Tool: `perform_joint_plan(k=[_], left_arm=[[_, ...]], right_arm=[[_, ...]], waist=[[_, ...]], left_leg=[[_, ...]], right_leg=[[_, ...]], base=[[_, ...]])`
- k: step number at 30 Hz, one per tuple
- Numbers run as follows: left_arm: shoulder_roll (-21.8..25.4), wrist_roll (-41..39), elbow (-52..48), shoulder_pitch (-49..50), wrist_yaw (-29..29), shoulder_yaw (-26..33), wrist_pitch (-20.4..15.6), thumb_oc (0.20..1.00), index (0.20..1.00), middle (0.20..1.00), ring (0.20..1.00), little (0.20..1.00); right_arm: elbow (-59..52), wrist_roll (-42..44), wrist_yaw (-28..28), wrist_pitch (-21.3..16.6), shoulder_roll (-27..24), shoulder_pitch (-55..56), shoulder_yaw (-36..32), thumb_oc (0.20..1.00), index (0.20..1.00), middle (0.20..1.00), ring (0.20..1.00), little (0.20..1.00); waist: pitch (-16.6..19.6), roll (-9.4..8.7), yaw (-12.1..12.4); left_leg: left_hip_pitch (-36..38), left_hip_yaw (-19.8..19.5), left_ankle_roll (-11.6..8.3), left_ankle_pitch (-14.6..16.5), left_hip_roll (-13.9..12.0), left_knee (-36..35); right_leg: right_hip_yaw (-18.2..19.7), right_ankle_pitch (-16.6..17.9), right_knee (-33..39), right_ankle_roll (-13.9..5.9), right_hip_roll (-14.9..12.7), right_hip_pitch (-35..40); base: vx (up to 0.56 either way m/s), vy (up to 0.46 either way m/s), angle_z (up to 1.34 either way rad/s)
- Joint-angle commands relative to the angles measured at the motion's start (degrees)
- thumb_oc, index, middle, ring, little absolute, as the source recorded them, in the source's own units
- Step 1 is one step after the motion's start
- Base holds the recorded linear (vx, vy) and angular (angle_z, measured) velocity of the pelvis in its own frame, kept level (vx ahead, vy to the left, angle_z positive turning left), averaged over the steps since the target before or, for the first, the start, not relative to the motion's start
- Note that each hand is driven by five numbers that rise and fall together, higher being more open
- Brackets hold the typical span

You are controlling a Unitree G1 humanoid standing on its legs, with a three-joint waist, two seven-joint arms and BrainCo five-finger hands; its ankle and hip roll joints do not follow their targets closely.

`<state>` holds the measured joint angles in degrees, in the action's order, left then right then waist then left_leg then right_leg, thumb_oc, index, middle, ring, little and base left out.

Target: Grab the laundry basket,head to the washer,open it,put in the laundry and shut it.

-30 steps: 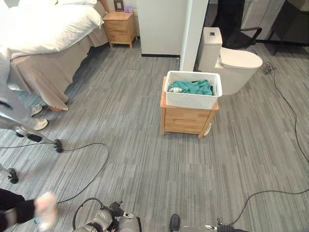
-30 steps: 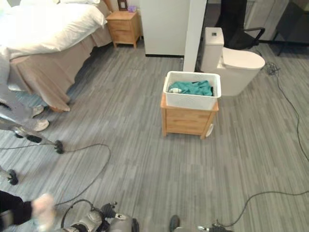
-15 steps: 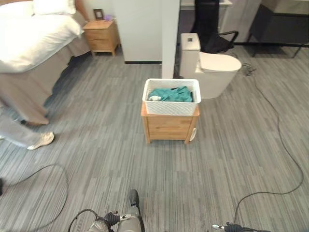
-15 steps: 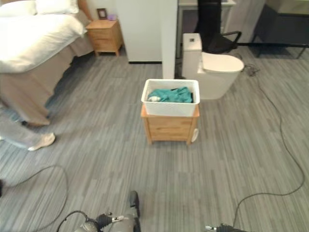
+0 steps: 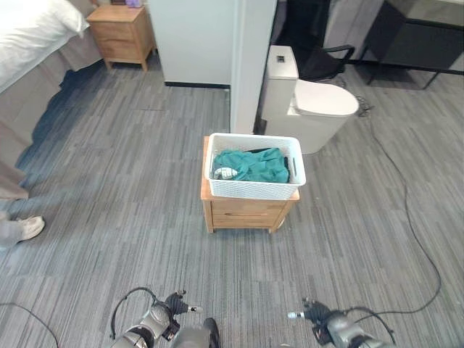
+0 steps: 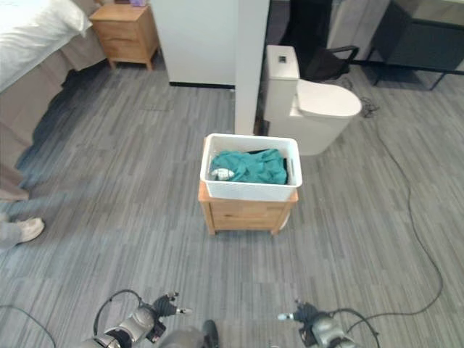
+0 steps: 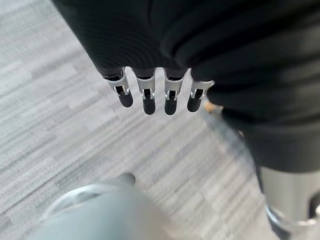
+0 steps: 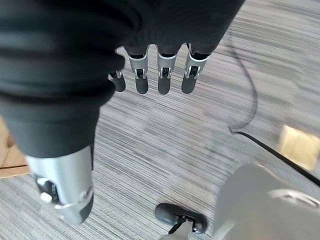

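A white laundry basket stands on a low wooden cabinet in the middle of the floor, some way ahead of me. Teal laundry lies inside it, with a small white item at its left end. My left hand hangs over the grey floor with straight fingers and holds nothing. My right hand also hangs with straight fingers over the floor, holding nothing. Both hands are low at my sides, far short of the basket.
A white toilet stands just behind the basket on the right, beside a white wall end. A nightstand and a bed are far left. A person's shoe is at the left edge. A black chair stands behind the toilet.
The camera has moved and turned: the basket now sits nearer and central. The person's hand at the lower left is gone and the legs have slid to the left edge.
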<state>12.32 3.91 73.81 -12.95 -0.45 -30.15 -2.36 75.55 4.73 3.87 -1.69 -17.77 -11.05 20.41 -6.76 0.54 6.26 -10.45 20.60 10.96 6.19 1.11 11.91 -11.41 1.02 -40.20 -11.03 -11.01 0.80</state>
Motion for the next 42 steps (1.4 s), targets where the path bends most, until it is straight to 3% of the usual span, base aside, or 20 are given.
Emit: perform_joint_plan(k=[1,2,3,4,7,10,11,12,17,19,23,25,29,31,33,34,35,37,38,42], left_arm=[[0.95,2.87,0.51,-1.06,0.36,1.95,-0.24,1.000,1.000,1.000,1.000,1.000],[1.36,3.04,1.28,-0.91,0.22,2.56,0.00,1.000,1.000,1.000,1.000,1.000],[1.29,3.32,1.46,-0.86,-0.01,2.54,0.06,1.000,1.000,1.000,1.000,1.000],[1.31,3.47,2.03,-0.54,-0.12,2.81,0.05,1.000,1.000,1.000,1.000,1.000],[1.33,3.68,2.94,0.17,-0.56,3.70,-0.20,1.000,1.000,1.000,1.000,1.000],[1.47,4.17,3.09,0.75,-0.71,4.21,-0.46,1.000,1.000,1.000,1.000,1.000],[1.12,5.10,3.61,1.01,-0.90,3.79,-0.64,1.000,1.000,1.000,1.000,1.000],[1.15,5.06,3.76,1.35,-0.69,3.87,-0.77,1.000,1.000,1.000,1.000,1.000],[0.56,3.97,3.36,1.95,-0.48,4.94,-1.00,1.000,1.000,1.000,1.000,1.000],[0.25,3.73,2.90,1.16,0.02,4.42,-1.10,1.000,1.000,1.000,1.000,1.000],[-0.15,3.56,2.99,0.78,0.38,4.15,-1.16,1.000,1.000,1.000,1.000,1.000],[-0.57,3.66,2.67,0.40,0.35,3.46,-1.16,1.000,1.000,1.000,1.000,1.000],[-0.85,3.82,1.91,-1.20,0.38,1.93,-1.00,1.000,1.000,1.000,1.000,1.000],[-1.19,3.71,1.73,-1.71,0.29,1.39,-0.85,1.000,1.000,1.000,1.000,1.000],[-1.37,3.81,1.68,-1.91,0.19,1.16,-0.85,1.000,1.000,1.000,1.000,1.000],[-1.43,4.18,2.05,-2.12,0.49,0.64,-1.07,1.000,1.000,1.000,1.000,1.000],[-1.30,4.22,2.20,-2.14,0.70,0.51,-1.19,1.000,1.000,1.000,1.000,1.000],[-1.37,4.25,2.24,-2.12,0.76,0.46,-1.31,1.000,1.000,1.000,1.000,1.000],[-1.66,3.98,2.54,-1.81,0.82,0.46,-1.38,1.000,1.000,1.000,1.000,1.000],[-1.83,3.35,2.86,-0.65,1.00,1.16,-1.61,1.000,1.000,1.000,1.000,1.000]], right_arm=[[-1.10,-0.28,-0.53,-0.30,-0.30,1.23,-0.51,1.000,1.000,1.000,1.000,1.000],[-0.59,-1.49,-0.07,-0.19,0.40,1.82,0.56,1.000,1.000,1.000,1.000,1.000],[-0.55,-1.64,0.03,-0.19,0.64,1.82,0.68,1.000,1.000,1.000,1.000,1.000],[-0.42,-2.14,0.26,-0.19,0.80,1.92,0.97,1.000,1.000,1.000,1.000,1.000],[-0.43,-2.55,0.68,-0.20,0.61,2.07,1.14,1.000,1.000,1.000,1.000,1.000],[-0.39,-3.15,1.03,-0.08,0.61,2.14,1.39,1.000,1.000,1.000,1.000,1.000],[0.22,-3.06,1.16,-0.09,0.76,2.19,1.54,1.000,1.000,1.000,1.000,1.000],[0.60,-3.01,1.09,-0.15,0.76,2.26,1.58,1.000,1.000,1.000,1.000,1.000],[1.49,-3.13,0.96,-0.27,0.41,2.43,1.76,1.000,1.000,1.000,1.000,1.000],[0.75,-1.13,0.23,-0.83,-0.68,1.68,0.85,1.000,1.000,1.000,1.000,1.000],[0.62,-0.61,0.00,-1.01,-0.93,1.97,0.62,1.000,1.000,1.000,1.000,1.000],[0.84,-0.79,-0.05,-0.84,-0.90,2.19,0.82,1.000,1.000,1.000,1.000,1.000],[1.68,-0.20,0.16,-0.64,-1.02,2.44,1.05,1.000,1.000,1.000,1.000,1.000],[2.27,-0.02,0.30,-0.42,-1.23,2.45,1.07,1.000,1.000,1.000,1.000,1.000],[2.44,-0.16,0.19,-0.44,-1.31,2.52,1.20,1.000,1.000,1.000,1.000,1.000],[1.95,0.04,-0.41,-0.79,-1.53,2.14,1.12,1.000,1.000,1.000,1.000,1.000],[1.60,0.80,-0.91,-1.06,-1.74,1.88,0.59,1.000,1.000,1.000,1.000,1.000],[1.14,1.21,-0.99,-1.24,-2.07,1.87,0.12,1.000,1.000,1.000,1.000,1.000],[0.59,1.22,-1.25,-1.41,-2.33,1.78,-0.02,1.000,1.000,1.000,1.000,1.000],[0.25,0.50,-1.03,-1.30,-2.00,1.55,0.41,1.000,1.000,1.000,1.000,1.000]], waist=[[-3.01,-2.88,-1.85],[-3.47,-2.10,-2.95],[-3.20,-2.00,-3.05],[-3.47,-1.91,-3.49],[-3.36,-2.76,-4.67],[-3.41,-2.46,-5.09],[-2.86,-2.43,-5.74],[-2.23,-2.65,-5.62],[0.08,-1.73,-4.58],[0.07,-1.16,-5.09],[-0.08,-1.09,-5.29],[-0.28,-1.17,-5.33],[-1.83,-2.52,-5.05],[-2.44,-2.61,-5.27],[-2.70,-2.63,-4.84],[-2.56,-2.41,-4.51],[-2.26,-1.75,-4.58],[-1.95,-1.11,-4.55],[-1.86,-0.32,-4.07],[-1.25,0.64,-3.79]], left_leg=[[1.15,-4.60,-5.72,-3.29,-1.28,-0.95],[7.28,-4.28,-7.18,-2.81,-1.14,-5.16],[8.28,-4.84,-7.78,-1.77,-1.02,-5.61],[9.72,-4.09,-8.30,-2.63,-1.22,-6.88],[13.25,-6.03,-9.86,-3.03,0.21,-8.99],[15.85,-7.12,-10.64,-2.42,0.13,-9.60],[16.84,-10.15,-10.56,-1.99,0.63,-8.49],[17.36,-10.26,-10.53,-1.64,0.87,-8.49],[18.84,-10.95,-11.72,-1.71,-0.86,-8.10],[18.69,-11.34,-12.74,-1.37,-2.35,-6.54],[18.17,-11.15,-13.79,-1.99,-3.41,-4.29],[16.83,-10.13,-15.10,-3.97,-4.71,-1.90],[10.48,-9.74,-17.81,-9.01,-6.80,11.38],[8.53,-6.46,-17.55,-9.81,-10.86,9.22],[7.72,-6.08,-17.40,-8.65,-11.86,5.94],[7.03,-6.65,-17.74,-8.53,-12.64,-3.21],[5.63,-7.04,-19.11,-10.57,-14.35,-7.08],[4.79,-6.59,-19.50,-14.44,-15.43,-11.24],[4.25,-8.36,-20.15,-17.01,-16.00,-14.54],[5.84,-9.16,-19.92,-15.04,-14.91,-14.48]], right_leg=[[3.03,6.28,6.08,2.31,2.73,-4.41],[-7.41,-0.55,13.71,4.20,-0.30,-7.84],[-7.99,-2.12,15.46,3.26,-1.00,-7.17],[-10.51,-1.07,19.57,3.78,-0.80,-7.40],[-9.18,3.96,32.62,2.20,1.70,-11.00],[-9.53,6.60,35.67,1.29,2.12,-11.46],[-3.93,6.74,35.08,1.92,3.84,-11.18],[-3.94,6.97,34.93,2.36,4.09,-10.79],[-7.74,4.70,36.19,4.18,5.33,-6.64],[-8.26,1.99,34.47,5.59,6.22,-6.43],[-9.00,1.10,34.24,6.22,6.56,-5.72],[-10.12,0.58,34.91,6.65,6.56,-4.74],[-11.34,-0.01,37.38,8.43,6.60,-2.53],[-12.55,-0.27,38.75,8.14,6.04,-1.06],[-12.70,-0.50,39.27,7.54,5.51,-0.08],[-12.29,-0.72,39.69,6.30,4.70,0.83],[-11.50,-1.66,39.91,5.41,4.66,1.76],[-11.80,-1.40,39.86,5.40,4.41,1.58],[-10.59,-2.25,39.91,5.08,4.08,2.75],[-8.58,-2.85,39.28,4.31,2.92,3.76]], base=[[0.31,0.065,0.66],[0.43,0.058,0.54],[0.39,-0.011,0.11],[0.28,-0.095,-0.11],[0.27,-0.114,0.12],[0.31,-0.096,0.38],[0.31,-0.092,0.49],[0.40,-0.134,0.54],[0.20,-0.125,0.38],[0.22,-0.196,-0.02],[0.10,-0.099,0.03],[0.08,-0.115,0.16],[0.05,-0.124,0.23],[0.08,-0.005,0.19],[0.12,0.090,0.24],[0.25,0.189,0.45],[0.20,0.182,0.39],[0.18,0.167,-0.08],[0.34,0.270,-0.27],[0.23,0.189,-0.47]])
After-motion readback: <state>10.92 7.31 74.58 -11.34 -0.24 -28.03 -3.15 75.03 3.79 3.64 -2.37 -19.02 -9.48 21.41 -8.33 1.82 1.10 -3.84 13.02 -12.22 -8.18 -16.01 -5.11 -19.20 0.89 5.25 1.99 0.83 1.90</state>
